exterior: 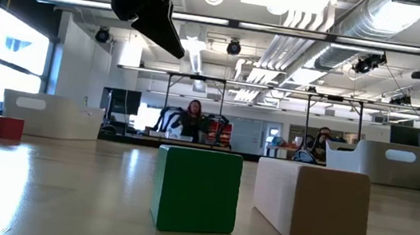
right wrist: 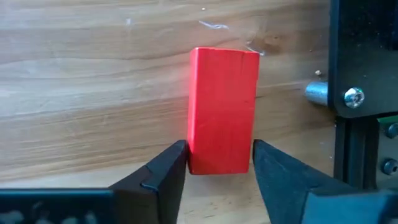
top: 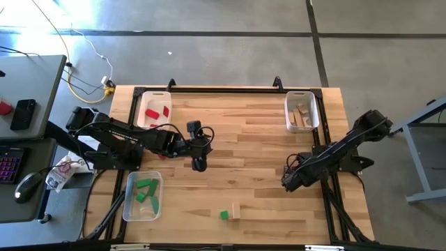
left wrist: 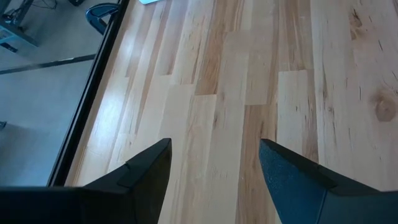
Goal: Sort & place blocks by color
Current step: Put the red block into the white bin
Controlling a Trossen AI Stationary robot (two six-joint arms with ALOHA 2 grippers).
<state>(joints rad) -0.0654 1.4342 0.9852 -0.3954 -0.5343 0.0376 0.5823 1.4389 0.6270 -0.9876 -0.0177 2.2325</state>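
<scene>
My right gripper (right wrist: 219, 163) is low over the table's right part (top: 287, 183), with a red block (right wrist: 224, 115) between its fingers. In the high view the gripper hides that block. My left gripper (left wrist: 214, 165) is open and hangs above bare wood near the table's middle (top: 198, 164), high in the low view (exterior: 158, 15). A green block (top: 224, 215) and a light wood block (top: 236, 210) rest side by side near the near edge, also seen in the low view as the green block (exterior: 195, 190) and the wood block (exterior: 312, 202). Another red block (exterior: 5, 126) lies far off on the left. My right gripper is closing on the red block between its two fingers, one fingertip (right wrist: 177, 158) on each long side, at the block's near end (right wrist: 219, 158). The fingers lie along the block, which reaches forward past them. Whether it rests on the table or is just clear of it, I cannot tell.
A white tray with red blocks (top: 155, 110) sits at the far left. A tray with wood blocks (top: 302, 111) sits at the far right, and a clear tray with green blocks (top: 144, 195) at the near left. A black frame rail (right wrist: 364, 74) stands close beside my right gripper.
</scene>
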